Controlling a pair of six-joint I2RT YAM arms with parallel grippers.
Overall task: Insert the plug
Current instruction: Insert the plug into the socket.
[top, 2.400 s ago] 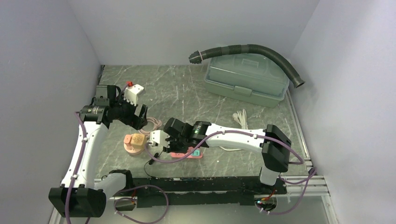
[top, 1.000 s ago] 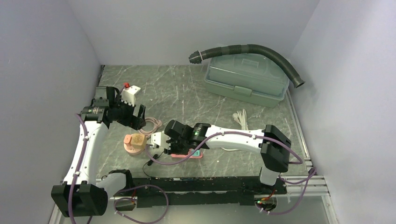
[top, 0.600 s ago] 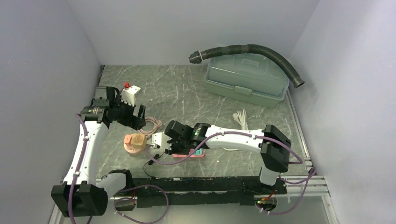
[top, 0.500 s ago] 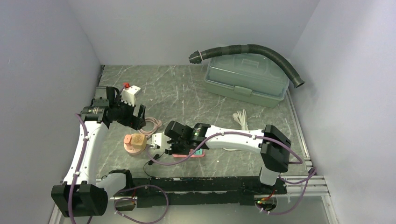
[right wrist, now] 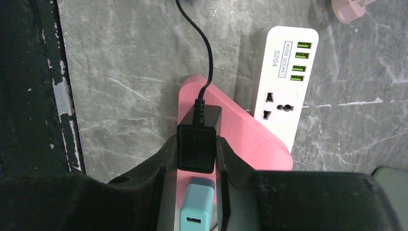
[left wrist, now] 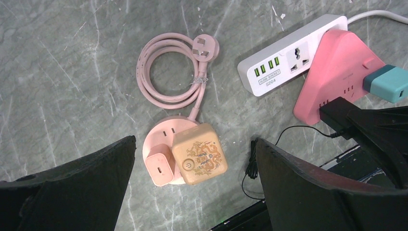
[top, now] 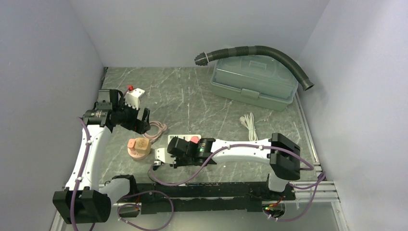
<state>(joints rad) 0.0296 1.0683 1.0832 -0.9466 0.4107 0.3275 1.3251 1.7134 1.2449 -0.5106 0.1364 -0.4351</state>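
**Item 1. Black plug** [right wrist: 195, 144], with thin black cable [right wrist: 204, 48]. It sits over the upper face of the pink power strip [right wrist: 240, 134], held in your right claw [right wrist: 195, 159], whose fingers are clamped on its two flat sides. Whether the prongs are seated cannot be told.
- Handling (judged): a light, rigid, smooth plastic shell that could slip or twist if gripped near the cable end. The cable is limp and may tug sideways.
- Hold it on the flat sides, low on the body, and press straight down.
- No writing is legible on it.

**Item 2. Pink power strip.** Wedge-shaped, lying on the surface [left wrist: 72, 72]. It has faint raised marks that are unreadable.

**Item 3. Teal adapter** [right wrist: 195, 207]. Plugged into the pink power strip, just beside the black plug. No lettering.

**Item 4. White power strip** [right wrist: 286, 72]. Touching the far side of the pink power strip. Printed "4USB SOCKET S204", with four green ports and one universal outlet.

**Item 5. Round pink socket** [left wrist: 163, 132], with coiled pink cord [left wrist: 168, 72]. Near the pink power strip, on its left. It carries two chargers:
- A small pink charger [left wrist: 161, 168].
- A tan cube charger [left wrist: 199, 154] with a dragon motif and no readable words.

**Item 6. Left claw** [left wrist: 192, 149]. Your left claw hangs above the round socket, left of the pink power strip, with fingers wide apart and holding nothing.
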